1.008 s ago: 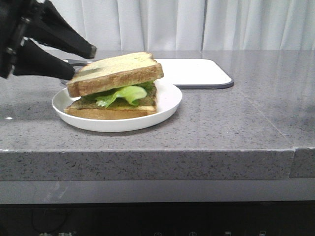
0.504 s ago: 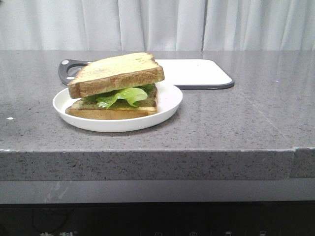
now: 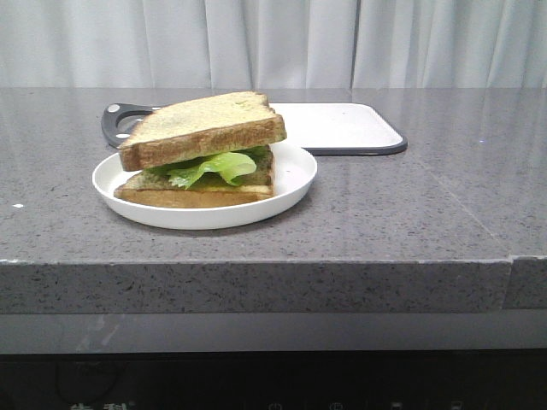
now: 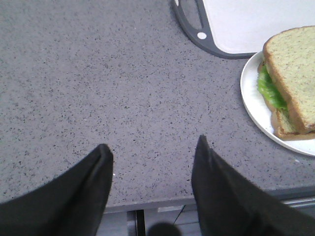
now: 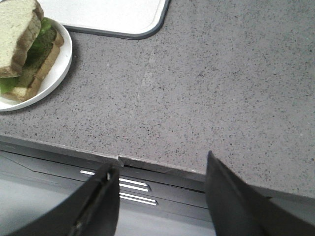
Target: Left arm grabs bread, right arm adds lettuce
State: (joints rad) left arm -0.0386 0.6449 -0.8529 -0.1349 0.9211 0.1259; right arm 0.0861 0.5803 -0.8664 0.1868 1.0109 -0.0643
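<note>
The thick bread slice point(image 3: 205, 126) lies tilted on top of a sandwich on the white plate point(image 3: 291, 184). The green lettuce point(image 3: 214, 166) lies under it, on a thinner bottom slice point(image 3: 192, 195). The sandwich also shows in the left wrist view point(image 4: 293, 73) and the right wrist view point(image 5: 19, 34). My left gripper point(image 4: 152, 147) is open and empty over the counter's front edge, apart from the plate point(image 4: 251, 101). My right gripper point(image 5: 160, 164) is open and empty at the counter's front edge. Neither gripper shows in the front view.
A white cutting board point(image 3: 338, 124) with a dark grey rim and handle point(image 3: 115, 120) lies behind the plate. The grey speckled counter point(image 3: 385, 213) ends in a front edge, with a dark panel below. White curtains hang behind.
The left gripper, beside the top bread slice a second ago, has drawn back out of the front view. The sandwich stays on the plate.
</note>
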